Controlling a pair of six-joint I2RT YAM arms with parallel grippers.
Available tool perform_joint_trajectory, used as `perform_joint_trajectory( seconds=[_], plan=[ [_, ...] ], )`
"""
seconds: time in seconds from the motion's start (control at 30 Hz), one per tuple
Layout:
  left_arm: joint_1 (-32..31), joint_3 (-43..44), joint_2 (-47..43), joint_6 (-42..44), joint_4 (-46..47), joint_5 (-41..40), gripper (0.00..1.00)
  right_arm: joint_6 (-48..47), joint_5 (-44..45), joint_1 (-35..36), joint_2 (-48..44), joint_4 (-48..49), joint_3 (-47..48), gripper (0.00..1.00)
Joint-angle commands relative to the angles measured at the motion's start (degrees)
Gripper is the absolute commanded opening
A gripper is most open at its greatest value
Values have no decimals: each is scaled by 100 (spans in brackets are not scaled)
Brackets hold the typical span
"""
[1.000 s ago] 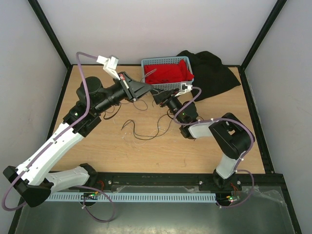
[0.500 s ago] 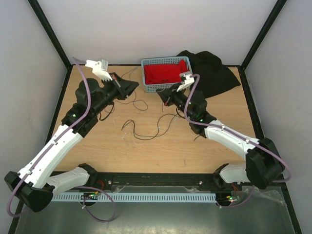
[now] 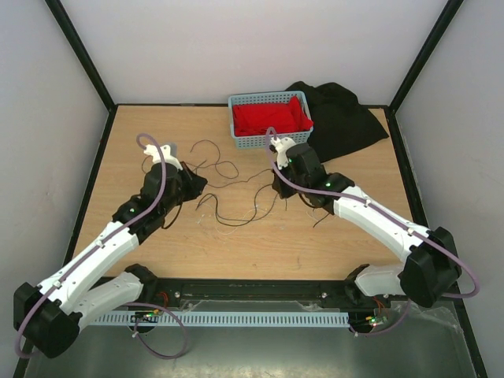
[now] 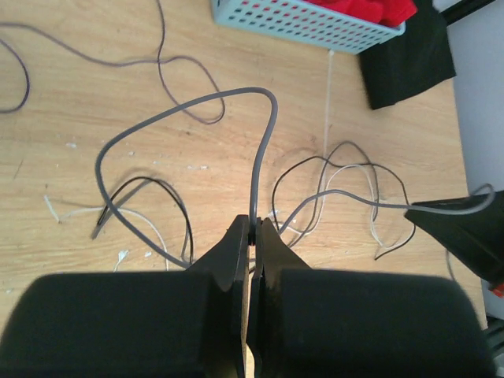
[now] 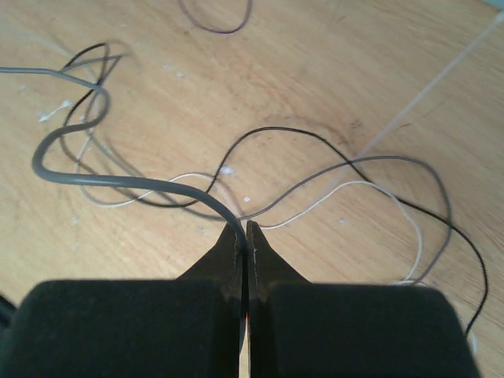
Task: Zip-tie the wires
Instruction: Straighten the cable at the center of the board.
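The wires [image 3: 236, 211] lie in loose black, grey and whitish loops on the wooden table between my two grippers. My left gripper [image 3: 197, 183] is well above the table and shut on a grey wire [image 4: 264, 118], which arcs up from its tips [image 4: 253, 228]. My right gripper [image 3: 277, 187] is shut on a grey wire [image 5: 118, 181] that curls away to the left from its tips [image 5: 245, 228]. Thin black and whitish strands [image 5: 339, 185] lie just beyond it. The zip tie [image 4: 327, 102] lies straight on the table below the basket; it also shows in the right wrist view [image 5: 433, 90].
A blue basket [image 3: 270, 142] holding a red cloth [image 3: 268, 116] stands at the back middle. A black cloth [image 3: 346, 118] lies to its right. One of the right gripper's fingers [image 4: 461, 232] shows at the right edge of the left wrist view.
Both grippers have come down from raised positions near the basket to a height still well above the table, drawing closer to the wire tangle. The wires now lie lower and more spread out.
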Motion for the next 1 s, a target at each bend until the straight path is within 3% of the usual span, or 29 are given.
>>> perform_joint_trajectory(
  seconds=[0.0,0.17,0.2,0.3,0.33,0.5,0.73,0.97],
  plan=[
    [49,-68,-20,-228,62,37,0,-54,-863,88,-391,-445,573,0],
    [135,17,3,-257,270,513,16,107,-1491,136,-526,-445,1374,0],
    [162,42,15,-260,335,652,22,147,-1624,134,-516,-444,1534,0],
    [300,173,20,-155,482,1150,61,250,-1799,136,-425,-471,2112,0],
    [350,232,6,-90,492,1305,70,259,-1755,136,-400,-484,2302,0],
    [693,445,-327,356,488,2015,95,136,-1236,136,-156,-786,3390,0],
    [1043,217,-1049,892,632,2963,99,177,-1242,136,207,-901,4634,0],
    [1044,-898,-1736,949,2144,3575,99,410,-1579,136,603,-856,5524,0]
  ],
)
